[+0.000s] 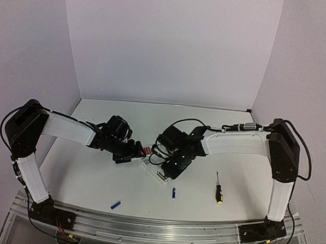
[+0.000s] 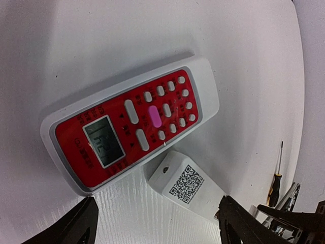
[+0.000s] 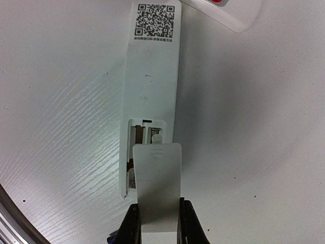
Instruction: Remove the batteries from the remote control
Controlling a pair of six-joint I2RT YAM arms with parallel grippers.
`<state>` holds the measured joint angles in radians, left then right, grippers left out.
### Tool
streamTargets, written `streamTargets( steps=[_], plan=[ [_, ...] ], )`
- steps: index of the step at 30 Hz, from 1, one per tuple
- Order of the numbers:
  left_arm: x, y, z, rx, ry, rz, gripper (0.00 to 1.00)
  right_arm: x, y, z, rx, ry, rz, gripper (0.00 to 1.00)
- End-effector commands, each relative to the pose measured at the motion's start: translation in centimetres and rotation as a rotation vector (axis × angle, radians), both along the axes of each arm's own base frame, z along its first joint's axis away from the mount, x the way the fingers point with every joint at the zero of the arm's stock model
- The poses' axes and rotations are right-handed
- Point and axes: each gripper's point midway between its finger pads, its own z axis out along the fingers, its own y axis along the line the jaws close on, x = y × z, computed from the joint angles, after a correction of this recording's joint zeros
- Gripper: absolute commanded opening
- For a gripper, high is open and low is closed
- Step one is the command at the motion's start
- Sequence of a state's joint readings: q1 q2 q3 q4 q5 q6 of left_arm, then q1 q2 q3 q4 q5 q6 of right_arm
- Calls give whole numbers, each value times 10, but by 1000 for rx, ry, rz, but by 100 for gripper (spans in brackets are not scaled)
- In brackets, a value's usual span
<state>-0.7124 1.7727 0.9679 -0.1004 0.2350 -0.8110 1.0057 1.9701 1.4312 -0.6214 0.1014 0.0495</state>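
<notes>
Near the middle of the worktop (image 1: 94, 178), the remote control (image 3: 152, 76) lies face down with its battery bay uncovered. The right tool (image 3: 159, 208) pinches the battery cover (image 3: 158, 173). The batteries (image 1: 174, 193) lie loose, well apart. The left tool (image 2: 157, 203) gapes wide over the red remote (image 2: 132, 122).

Smooth plastic remote control (image 3: 152, 76) (faintly glossy), grained matt table (image 3: 254, 127).

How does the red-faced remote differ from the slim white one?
The red-faced remote lies face up, showing screen and buttons; the white remote lies back up, showing a QR sticker. The red one is wider; the white one narrower. The white remote's battery bay shows, its cover off; the red one's back is hidden. Both have white casings.
</notes>
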Motion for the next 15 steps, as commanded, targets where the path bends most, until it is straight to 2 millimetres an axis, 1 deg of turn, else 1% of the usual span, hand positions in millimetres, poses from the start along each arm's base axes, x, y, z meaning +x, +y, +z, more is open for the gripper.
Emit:
streamTargets(
  steps=[1,4,7,15],
  plan=[
    [10,-5,3,-27,-35,16,78,-1,10,3,-16,4,-21,9],
    [10,-4,0,-26,-33,24,76,-3,9,-1,-39,15,-25,9],
    [9,-3,-2,-29,-30,27,75,-4,9,0,-51,13,-30,10],
    [6,-3,-15,-20,-6,22,72,-7,12,-10,-66,34,-31,10]
  ],
)
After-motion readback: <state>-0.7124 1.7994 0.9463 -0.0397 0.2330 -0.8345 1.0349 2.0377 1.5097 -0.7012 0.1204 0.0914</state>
